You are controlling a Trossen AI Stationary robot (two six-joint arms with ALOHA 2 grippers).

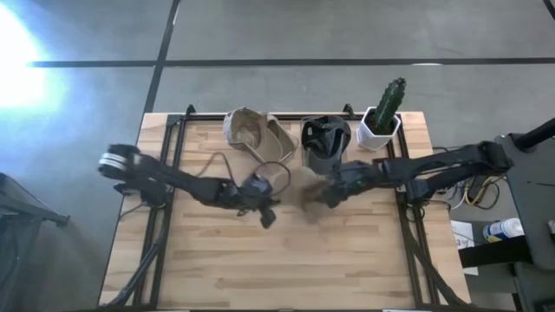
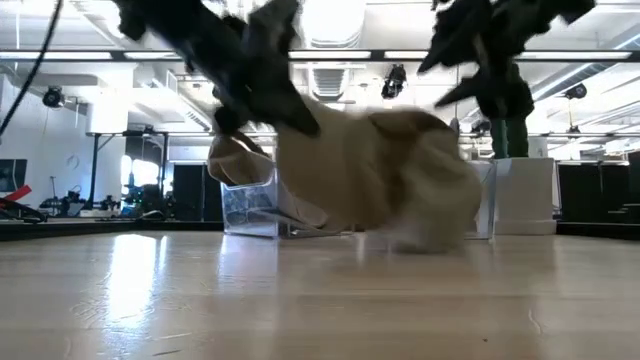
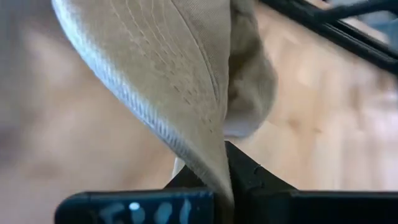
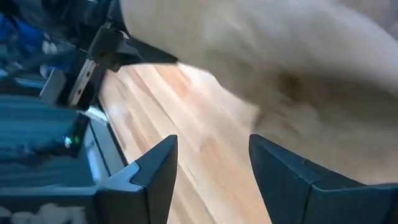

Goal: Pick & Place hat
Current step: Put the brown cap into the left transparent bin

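Overhead view straight down on table (image 1: 286,260), low view level across it, wrist views close, all sharing the hat (image 2: 400,190)

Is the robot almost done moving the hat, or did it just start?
It is in the middle. Done: the left gripper has pinched the brim of a tan hat and lifted it, so it only just touches the table. In hand: the right gripper, fingers open, is right beside the crown. Left: setting it down. Two other hats, tan and black, sit at the back beside the cactus.

Wooden table (image 1: 286,260), tan hat (image 1: 308,192), cactus pot (image 1: 379,126)
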